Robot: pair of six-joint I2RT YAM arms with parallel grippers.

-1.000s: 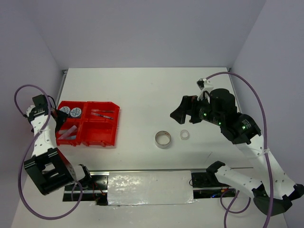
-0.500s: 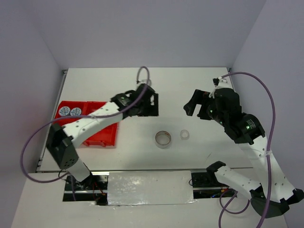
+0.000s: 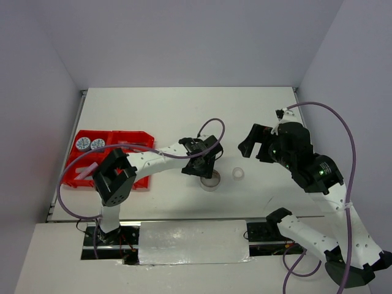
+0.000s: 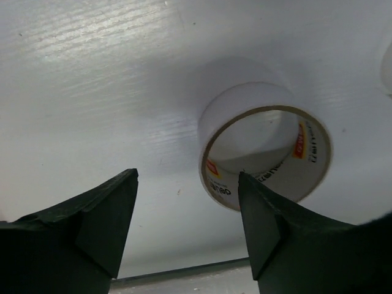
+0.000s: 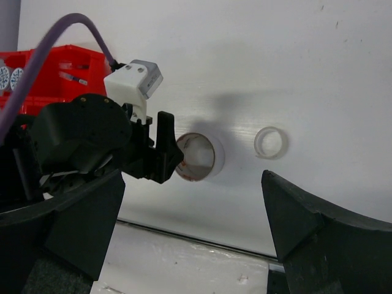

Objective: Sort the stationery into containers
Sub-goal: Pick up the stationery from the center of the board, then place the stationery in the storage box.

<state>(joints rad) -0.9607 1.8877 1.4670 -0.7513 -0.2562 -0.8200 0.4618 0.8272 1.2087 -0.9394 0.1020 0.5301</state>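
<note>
A second ago my left arm (image 3: pixel 153 160) was folded up by the red tray (image 3: pixel 136 135) at the left of the frame. Now it reaches across the white tabletop (image 3: pixel 177 113) to the middle. My right arm has only moved a little, to the right. Both tape rings lie where they lay before.

My left arm now lies across the right half of the tray and hides it. Its purple cable (image 3: pixel 211 125) loops above it. Two round tubs (image 3: pixel 81 143) sit side by side in the tray's upper left box.

My left tool (image 3: pixel 205 165) hangs just over the grey tape ring (image 4: pixel 263 147). Its two black fingers stand apart and hold nothing. The ring sits just past the fingertips, and one finger covers its near edge. My right tool (image 3: pixel 254 146) hangs at the upper right, spread wide and empty.

The tabletop is smooth and a bit shiny. The tray is bright plastic. The grey ring lies flat, with a brown inner rim and small print inside. The clear tape ring (image 3: pixel 238 173) is smaller and see-through, and lies just right of it, not touching.
</note>
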